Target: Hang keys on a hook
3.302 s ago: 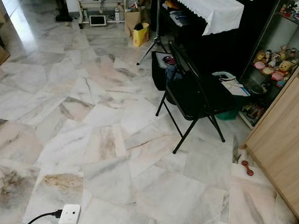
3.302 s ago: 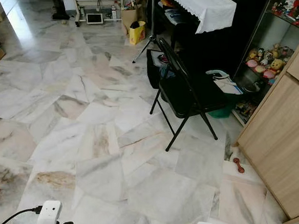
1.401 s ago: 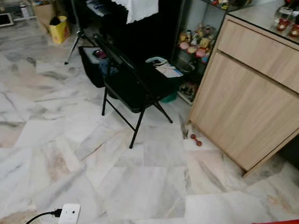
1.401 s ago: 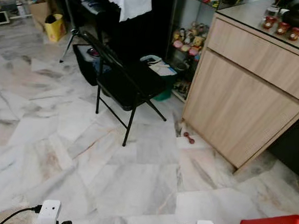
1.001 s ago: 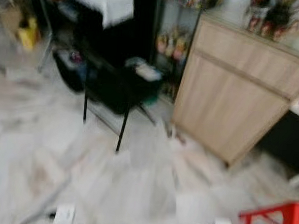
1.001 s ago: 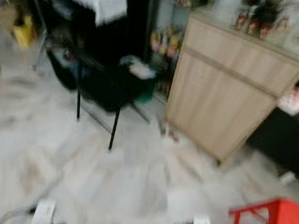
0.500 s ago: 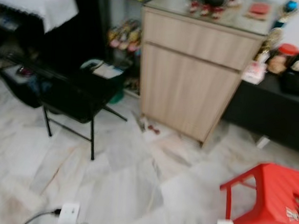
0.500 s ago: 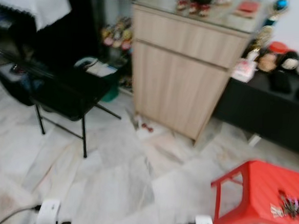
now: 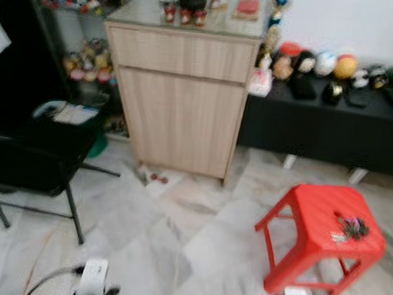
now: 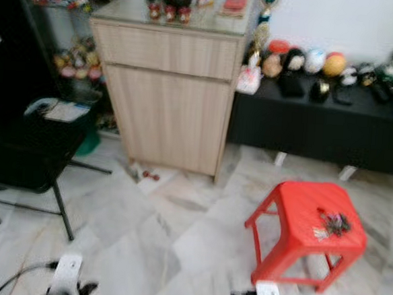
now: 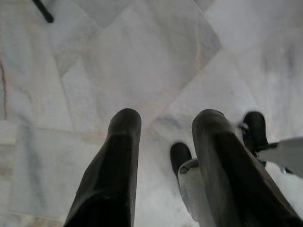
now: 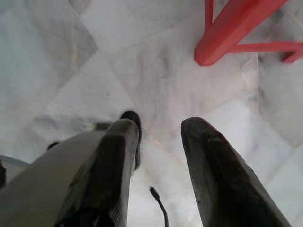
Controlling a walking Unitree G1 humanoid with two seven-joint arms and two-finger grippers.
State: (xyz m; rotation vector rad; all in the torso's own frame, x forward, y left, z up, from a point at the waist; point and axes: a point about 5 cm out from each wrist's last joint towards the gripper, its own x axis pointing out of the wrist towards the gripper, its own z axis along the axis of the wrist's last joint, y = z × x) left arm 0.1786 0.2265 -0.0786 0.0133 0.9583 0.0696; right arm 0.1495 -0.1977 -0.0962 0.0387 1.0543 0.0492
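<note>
turning brings the keys into view

left gripper point(image 11: 163, 142): fingers apart, nothing between them, hanging over bare marble floor point(image 11: 142, 56).
right gripper point(image 12: 156, 156): fingers apart, empty, hanging low over the floor beside a leg of the red stool point(image 12: 232, 33).
keys point(image 9: 350, 227): a small dark bunch lying on the seat of the red stool point(image 9: 313, 210), toward its right side, ahead and to the robot's right; untouched.
surroundings: wooden cabinet point(image 9: 186, 106) with small figures on top, black low bench point(image 9: 319, 122) lined with ornaments along the wall, black folding chair point(image 9: 27, 156) at the left edge. head views slightly blurred.
change: the camera has swung right over the last seconds; open floor and the chair gave way to the cabinet, then the stool, whose keys now sit fully in frame.
task reading: search step looks complete, pickup not yet begun. no hook can be made out; it probably must be found after the grasp.
</note>
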